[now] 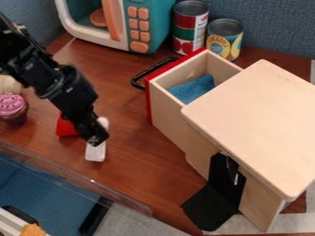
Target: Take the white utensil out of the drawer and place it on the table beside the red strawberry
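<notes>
Evidently the camera view looks down at a slant on a brown wooden desk (138, 152), with the black arm (43, 69) coming in from the upper left. At its lower end, the claw (97, 138) hangs over a narrow white piece (95, 153), whose rounded ends show above and below it. How far open the claw is, and whether it has hold of the white piece or is only in front of it, I cannot tell. A red piece (65, 126) lies just beside them on the left of the view, partly hidden by the arm.

Near the left edge sits a toy cupcake (12, 105) with a pink swirled top and a dark base, and a pale beige thing (8, 85) shows behind it. At the top stands a teal and white toy microwave (150, 23) with orange buttons and an orange door handle. Beside it are two cans: a taller red and green one (186, 27) and a shorter one with yellow fruit pictures (224, 39).

On the right is a light wooden cabinet (252, 124) with a flat top. Its drawer (166, 103), with a red front and a black handle (148, 71), is pulled out, and blue cloth (194, 89) lies inside. A black flap (209, 205) hangs at the cabinet's near side.
</notes>
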